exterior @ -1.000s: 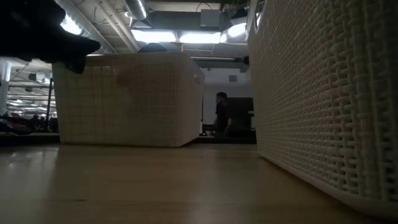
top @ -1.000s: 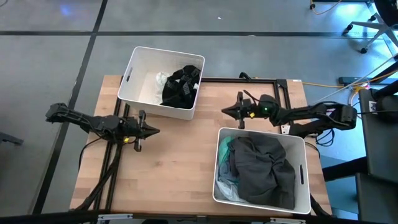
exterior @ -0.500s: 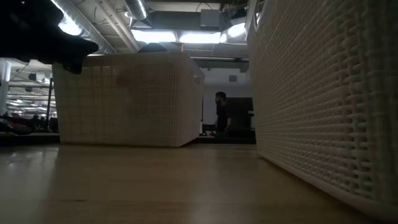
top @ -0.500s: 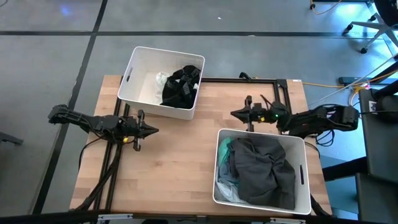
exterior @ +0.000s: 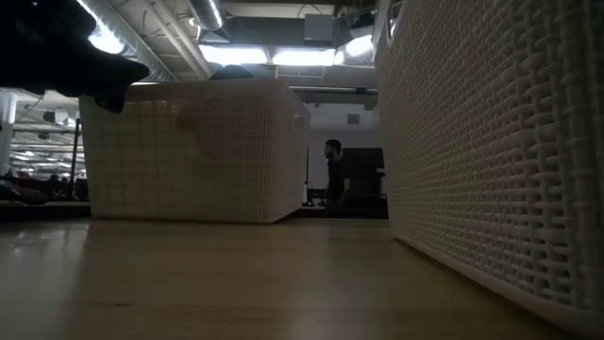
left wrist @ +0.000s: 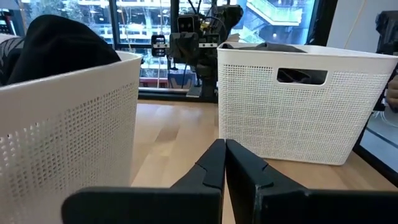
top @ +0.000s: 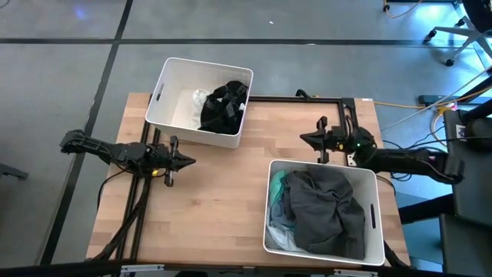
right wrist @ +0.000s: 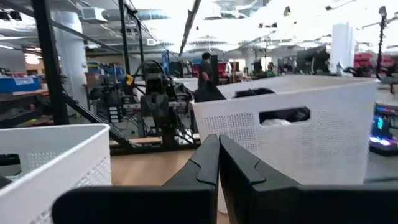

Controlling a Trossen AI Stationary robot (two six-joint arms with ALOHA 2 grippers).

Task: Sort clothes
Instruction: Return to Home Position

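My left arm (top: 115, 151) lies low and nearly level, reaching in over the left edge of the table (top: 207, 208). The left gripper (top: 190, 161) points toward the table's middle, fingers (left wrist: 211, 163) pressed together and empty. My right arm (top: 400, 158) stretches in from the table's right edge. The right gripper (top: 306, 138) sits over the far half, its fingers (right wrist: 208, 155) likewise pressed together, empty.
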